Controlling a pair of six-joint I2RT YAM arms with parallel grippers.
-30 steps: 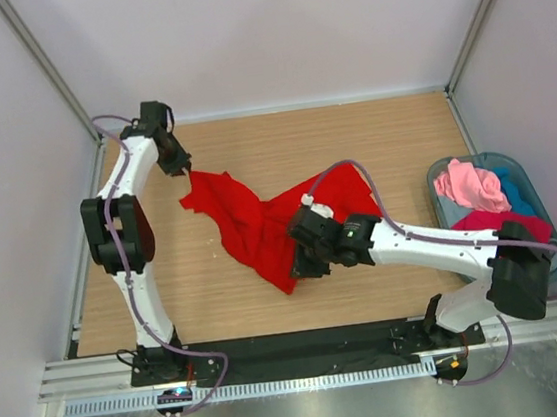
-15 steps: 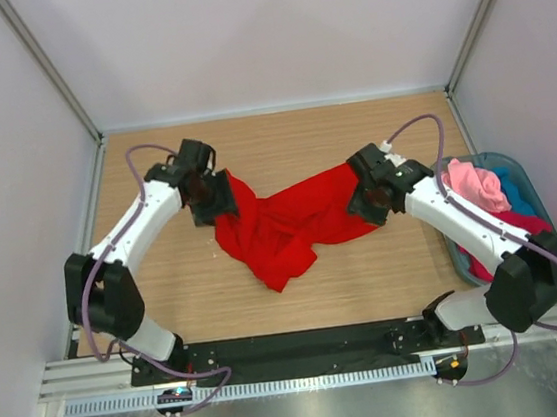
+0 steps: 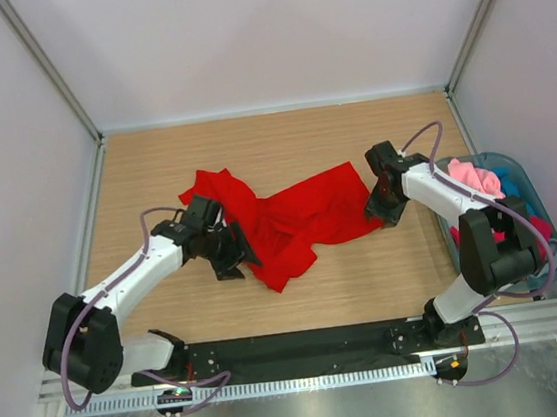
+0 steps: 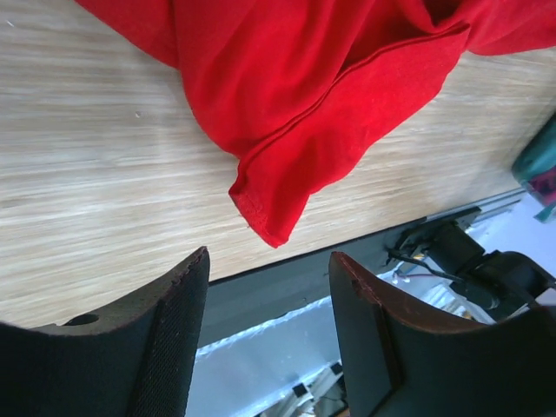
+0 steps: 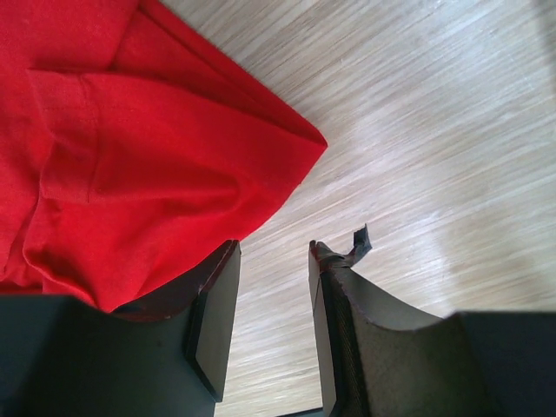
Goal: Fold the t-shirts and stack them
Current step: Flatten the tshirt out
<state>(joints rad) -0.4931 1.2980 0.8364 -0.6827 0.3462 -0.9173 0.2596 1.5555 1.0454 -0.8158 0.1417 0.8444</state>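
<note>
Item 1: red t-shirt (image 3: 285, 218). Lies crumpled and unfolded on the wooden desk (image 3: 153, 162), roughly at its middle, spread from left to right between the 2 arms. A pointed fold reaches toward the near edge. The left wrist view shows that hemmed corner (image 4: 261, 221) flat on the wood; the right wrist view shows a sleeve and another corner of the cloth (image 5: 130, 156).

Item 2: left tool (image 3: 232, 256). Low over the desk at the shirt's near-left edge. Jaws apart, grasping nothing; wood and the desk's front rail show between the fingers (image 4: 178, 334).

Item 3: right tool (image 3: 379, 205). At the shirt's right end. Jaws apart, bare wood in the gap, nothing grasped. One finger (image 5: 213, 317) stands just beside the cloth edge; contact cannot be told.

Item 4: blue-grey plastic basket (image 3: 529, 178). At the desk's right side, holding a pink t-shirt (image 3: 478, 178) and a teal-blue t-shirt (image 3: 514, 188), partly hidden by the right arm.
</note>
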